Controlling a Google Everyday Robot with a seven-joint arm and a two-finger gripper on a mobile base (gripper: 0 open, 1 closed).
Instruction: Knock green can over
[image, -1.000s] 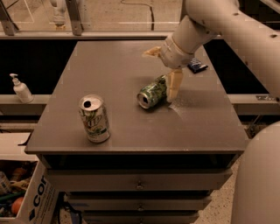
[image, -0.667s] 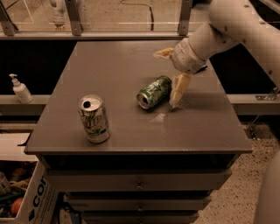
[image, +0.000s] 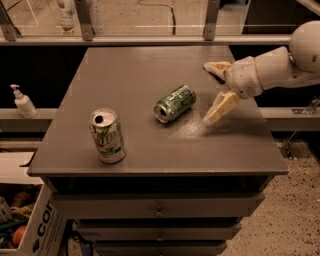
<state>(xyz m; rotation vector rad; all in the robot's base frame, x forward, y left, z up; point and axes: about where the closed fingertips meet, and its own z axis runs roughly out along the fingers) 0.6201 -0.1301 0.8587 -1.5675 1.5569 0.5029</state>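
green can (image: 174, 103) lying on its side, mid table (image: 125, 70) | white can (image: 106, 135) upright, front left | gripper (image: 207, 93) just right of green can, fingers spread, holding nothing

Room around the lying green can (image: 175, 103)
Gripper (image: 207, 93), fingers spread, hangs right of it, seemingly apart; white can (image: 107, 135) stands left-front; table (image: 125, 70) lies open behind.

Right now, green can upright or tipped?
Tipped: the green can lies on its side on the table, silver top showing. The hand, open, hovers beside it, not touching.
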